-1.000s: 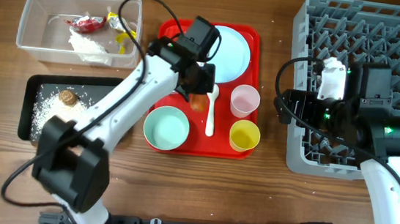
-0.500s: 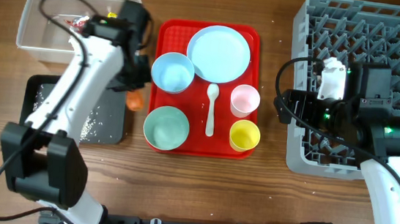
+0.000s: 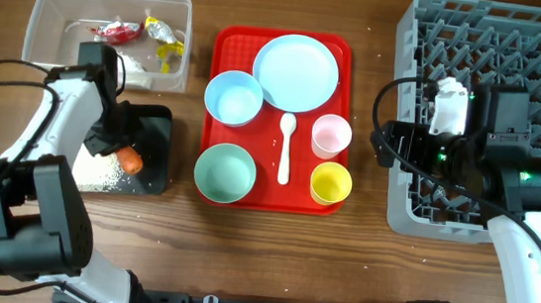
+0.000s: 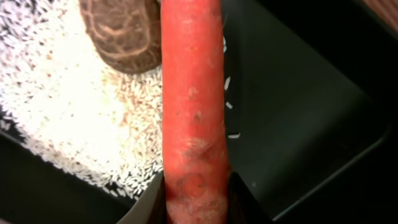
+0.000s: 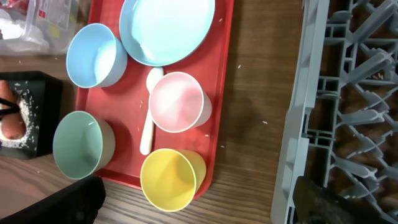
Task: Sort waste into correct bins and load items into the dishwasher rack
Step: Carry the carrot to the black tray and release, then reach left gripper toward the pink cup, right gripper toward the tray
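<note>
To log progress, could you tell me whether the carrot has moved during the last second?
Yes: the carrot went leftwards, off the red tray to over the black bin.

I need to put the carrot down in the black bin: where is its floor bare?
In the left wrist view, the black bin is bare from the carrot rightward to its wall, save stray grains. Left of the carrot it is crowded: a rice heap with the brown lump at its top edge.

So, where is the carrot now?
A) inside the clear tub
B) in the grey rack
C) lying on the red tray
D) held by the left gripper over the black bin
D: the left gripper is shut on the carrot, above the black bin with the rice.
</note>
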Tool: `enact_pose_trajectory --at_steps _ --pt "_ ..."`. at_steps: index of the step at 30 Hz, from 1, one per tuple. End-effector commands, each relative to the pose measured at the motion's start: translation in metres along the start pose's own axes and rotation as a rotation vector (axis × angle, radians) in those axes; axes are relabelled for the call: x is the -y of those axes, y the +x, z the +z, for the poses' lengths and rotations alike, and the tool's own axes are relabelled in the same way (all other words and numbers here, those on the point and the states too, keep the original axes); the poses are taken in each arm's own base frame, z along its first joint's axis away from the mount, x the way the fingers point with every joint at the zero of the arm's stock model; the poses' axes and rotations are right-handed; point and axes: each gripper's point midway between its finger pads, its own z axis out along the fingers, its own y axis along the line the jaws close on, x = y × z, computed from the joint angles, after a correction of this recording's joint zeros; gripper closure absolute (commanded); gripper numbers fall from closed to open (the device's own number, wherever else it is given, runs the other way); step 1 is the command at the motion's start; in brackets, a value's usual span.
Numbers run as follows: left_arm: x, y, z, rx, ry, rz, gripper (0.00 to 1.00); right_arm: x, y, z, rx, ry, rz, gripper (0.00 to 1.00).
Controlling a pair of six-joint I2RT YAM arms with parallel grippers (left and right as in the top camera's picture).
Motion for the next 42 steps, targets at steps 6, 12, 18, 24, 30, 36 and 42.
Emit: enact_pose_trajectory --at_steps 6,12,18,24,30,36,42 --pt "0.001 0.000 0.001 0.023 0.010 -0.023 0.60 0.001 -0.004 -0.002 0.009 0.013 0.008 0.00" --pt "0.002 -0.002 0.000 0.033 0.015 -0.015 0.48 0.001 -0.004 -0.002 0.009 0.013 0.006 0.00" --pt "0.003 -0.007 -0.021 0.078 0.041 -0.018 0.42 0.000 -0.007 -0.002 0.021 0.009 0.004 0.00" --pt "0.020 -0.014 -0.098 0.217 0.189 0.103 0.34 -0.015 -0.017 -0.003 0.061 -0.071 -0.021 0.00" --pt "0.064 0.011 -0.157 0.352 0.372 0.259 0.25 -0.021 -0.028 -0.005 0.103 -0.101 -0.037 0.00" --pt "0.139 0.053 -0.178 0.400 0.511 0.498 0.23 -0.022 -0.039 -0.006 0.148 -0.106 -0.046 0.00" --pt "0.198 0.084 -0.178 0.426 0.589 0.640 0.21 -0.021 -0.040 -0.002 0.139 -0.107 -0.018 0.02"
